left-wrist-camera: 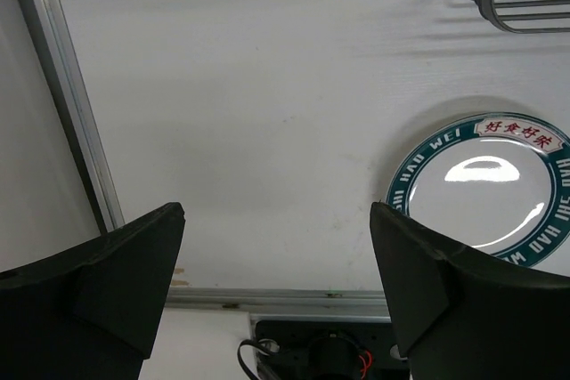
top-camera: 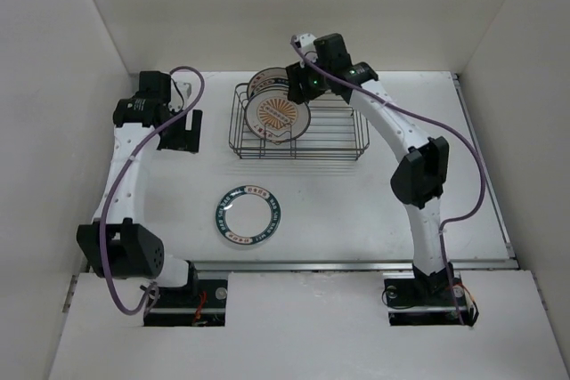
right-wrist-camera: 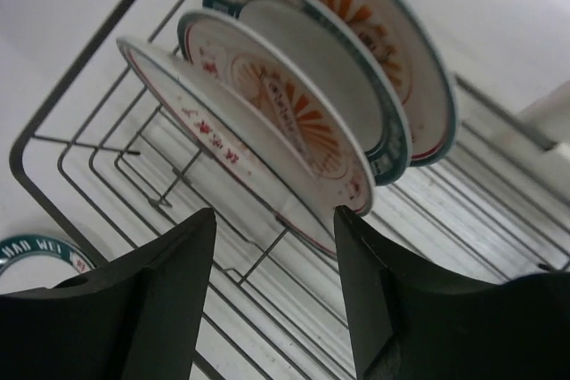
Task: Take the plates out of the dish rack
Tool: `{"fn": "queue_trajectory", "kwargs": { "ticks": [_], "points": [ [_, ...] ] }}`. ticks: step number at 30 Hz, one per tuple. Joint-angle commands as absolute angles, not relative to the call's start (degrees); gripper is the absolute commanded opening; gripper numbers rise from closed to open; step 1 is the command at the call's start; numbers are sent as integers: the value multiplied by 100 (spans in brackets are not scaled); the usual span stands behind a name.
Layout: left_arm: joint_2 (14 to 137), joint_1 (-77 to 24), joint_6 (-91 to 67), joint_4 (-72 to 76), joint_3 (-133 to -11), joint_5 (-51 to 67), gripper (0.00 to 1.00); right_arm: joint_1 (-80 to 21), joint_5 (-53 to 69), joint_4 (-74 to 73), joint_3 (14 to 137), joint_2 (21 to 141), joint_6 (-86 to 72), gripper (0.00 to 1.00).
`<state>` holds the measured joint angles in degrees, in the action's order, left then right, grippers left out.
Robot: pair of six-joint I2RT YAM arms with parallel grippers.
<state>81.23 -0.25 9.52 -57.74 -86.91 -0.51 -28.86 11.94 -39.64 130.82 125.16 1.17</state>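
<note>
The dish rack (top-camera: 334, 141) stands at the back middle of the table. Several plates (top-camera: 278, 115) stand on edge in its left end. In the right wrist view the nearest plate (right-wrist-camera: 223, 144) is white with red marks. Behind it stand an orange sunburst plate (right-wrist-camera: 289, 113) and a teal-rimmed plate (right-wrist-camera: 356, 86). My right gripper (top-camera: 298, 93) is open just above them (right-wrist-camera: 274, 220), with the nearest plate's lower rim between the jaws, close to the right one. A teal-rimmed plate (top-camera: 248, 214) lies flat on the table. My left gripper (top-camera: 183, 133) is open and empty (left-wrist-camera: 276, 211), left of the rack.
A metal rail (left-wrist-camera: 62, 104) runs along the table's edges. The left wrist view shows the flat plate (left-wrist-camera: 485, 193) at lower right and a rack corner (left-wrist-camera: 521, 2) at top right. A cream piece (right-wrist-camera: 548, 117) sits at the rack's far side.
</note>
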Motion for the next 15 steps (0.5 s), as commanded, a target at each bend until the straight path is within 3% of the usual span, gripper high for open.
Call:
{"fn": "queue_trajectory", "kwargs": {
  "ticks": [1,10,15],
  "points": [
    [8217,-9,1090,-5722,-8947,0,83,-2979,1652,-3235,12886,12287,422,61],
    [8534,-9,1090,-5722,-9000,-70,83,-2979,1433,-3243,13034,12981,422,47],
    [8587,-9,1090,-5669,-9053,-175,83,-2979,1258,-3243,13034,13165,369,47]
  ]
}}
